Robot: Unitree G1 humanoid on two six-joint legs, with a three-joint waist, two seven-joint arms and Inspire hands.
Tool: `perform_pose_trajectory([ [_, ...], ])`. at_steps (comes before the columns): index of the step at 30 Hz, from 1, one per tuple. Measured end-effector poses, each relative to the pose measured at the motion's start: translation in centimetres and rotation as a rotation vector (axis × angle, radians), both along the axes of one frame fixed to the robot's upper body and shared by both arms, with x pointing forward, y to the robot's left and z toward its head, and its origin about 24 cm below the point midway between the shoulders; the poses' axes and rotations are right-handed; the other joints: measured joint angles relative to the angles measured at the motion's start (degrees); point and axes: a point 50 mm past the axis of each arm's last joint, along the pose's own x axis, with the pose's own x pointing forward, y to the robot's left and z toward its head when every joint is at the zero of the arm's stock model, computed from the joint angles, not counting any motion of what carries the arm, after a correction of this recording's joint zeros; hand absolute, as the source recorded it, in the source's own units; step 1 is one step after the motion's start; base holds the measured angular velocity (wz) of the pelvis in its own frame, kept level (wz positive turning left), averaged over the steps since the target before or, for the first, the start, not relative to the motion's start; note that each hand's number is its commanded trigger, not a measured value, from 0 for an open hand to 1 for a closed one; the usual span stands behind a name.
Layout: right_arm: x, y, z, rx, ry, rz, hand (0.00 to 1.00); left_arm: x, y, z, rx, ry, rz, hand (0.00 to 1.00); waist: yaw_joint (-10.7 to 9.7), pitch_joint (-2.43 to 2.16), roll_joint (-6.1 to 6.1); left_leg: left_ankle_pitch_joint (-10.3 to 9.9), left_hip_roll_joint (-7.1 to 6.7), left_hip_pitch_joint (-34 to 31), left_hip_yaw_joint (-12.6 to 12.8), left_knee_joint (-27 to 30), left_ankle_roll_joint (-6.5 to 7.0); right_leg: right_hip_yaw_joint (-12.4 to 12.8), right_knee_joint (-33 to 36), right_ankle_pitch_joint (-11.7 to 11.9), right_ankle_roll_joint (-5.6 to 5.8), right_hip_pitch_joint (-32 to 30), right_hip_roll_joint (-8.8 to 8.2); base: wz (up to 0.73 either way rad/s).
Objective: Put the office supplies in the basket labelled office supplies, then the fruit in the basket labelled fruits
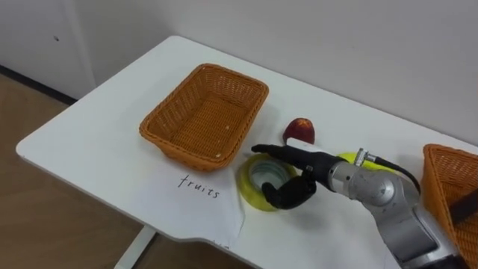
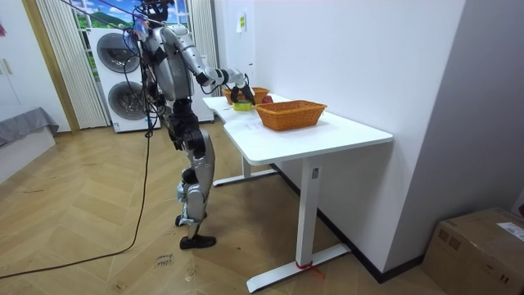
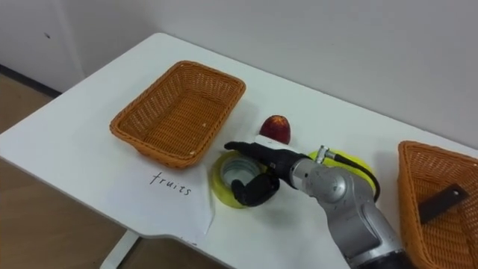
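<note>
Yellow tape roll [image 1: 246, 183] on white table [image 1: 97, 142], straddled at its rim by open right hand [image 1: 302, 179], red apple [image 1: 299, 131] just beyond hand, orange wicker basket [image 1: 224, 75] left of it, second wicker basket [image 1: 441, 187] right.

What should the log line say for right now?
stage: grasp | right hand: open over yellow tape roll, roll on table beside fruits basket | red fruit: on table, unsorted | other basket: holds dark item
</note>
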Motion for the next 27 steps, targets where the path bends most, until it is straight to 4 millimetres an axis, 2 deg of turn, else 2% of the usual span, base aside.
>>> perform_pose_trajectory([
  [3,0.3,-0.1,0.0,-0.006,0.019,0.003,0.00,0.1,0.0,0.0,0.003,0.004,0.002,0.00,0.06,-0.01,-0.46,-0.01,0.02,0.05,-0.06,0.01,0.02,-0.07,0.08,0.02,0.00,0.06,0.00,0.00],
  [12,0.7,-0.9,-0.4,-0.033,0.054,-0.013,0.00,1.4,0.2,0.2,0.007,-0.026,-0.010,0.00,1.42,0.01,-0.74,-0.01,0.02,0.12,-0.44,0.37,0.00,-0.15,1.02,0.04,-0.02,0.04,-0.13,0.02],
  [13,0.8,-0.9,-0.4,-0.033,0.054,-0.013,0.32,1.4,0.2,0.2,0.008,-0.027,-0.010,0.00,1.44,-0.01,-0.84,-0.01,0.01,0.09,-0.46,0.37,0.00,-0.17,1.03,0.04,-0.02,0.03,-0.14,0.00],
  [14,0.7,-0.9,-0.5,-0.033,0.055,-0.014,0.58,1.5,0.4,0.3,0.013,-0.030,-0.013,0.00,1.44,-0.03,-1.10,-0.01,0.00,0.04,-0.48,0.37,0.00,-0.18,1.02,0.04,-0.02,0.02,-0.14,0.00],
  [15,0.7,-0.9,-0.5,-0.033,0.055,-0.014,0.95,1.5,0.6,0.4,0.019,-0.030,-0.015,0.00,1.44,-0.02,-1.41,-0.01,0.01,-0.01,-0.49,0.40,0.00,-0.21,1.00,0.04,-0.02,-0.01,-0.12,0.00],
  [16,0.7,-0.9,-0.5,-0.033,0.056,-0.014,1.00,1.5,0.8,0.5,0.023,-0.030,-0.016,0.00,1.44,-0.02,-1.57,-0.01,0.01,-0.04,-0.49,0.43,0.00,-0.22,0.98,0.04,-0.02,-0.03,-0.12,0.00],
  [21,1.1,-1.4,-0.2,-0.041,0.038,-0.033,1.00,1.3,1.4,0.4,0.036,-0.002,-0.009,0.00,1.44,-0.01,-2.05,-0.04,-0.04,-0.07,-0.44,0.54,0.04,-0.22,0.93,0.04,-0.01,-0.03,-0.14,0.00],
  [27,0.9,-2.5,-1.0,-0.116,0.059,-0.048,1.00,1.9,1.4,0.4,0.034,-0.019,-0.017,0.00,1.45,-0.02,-2.07,-0.04,0.12,-0.06,-0.30,0.32,0.03,-0.16,0.93,0.04,-0.02,-0.01,-0.04,0.00],
])
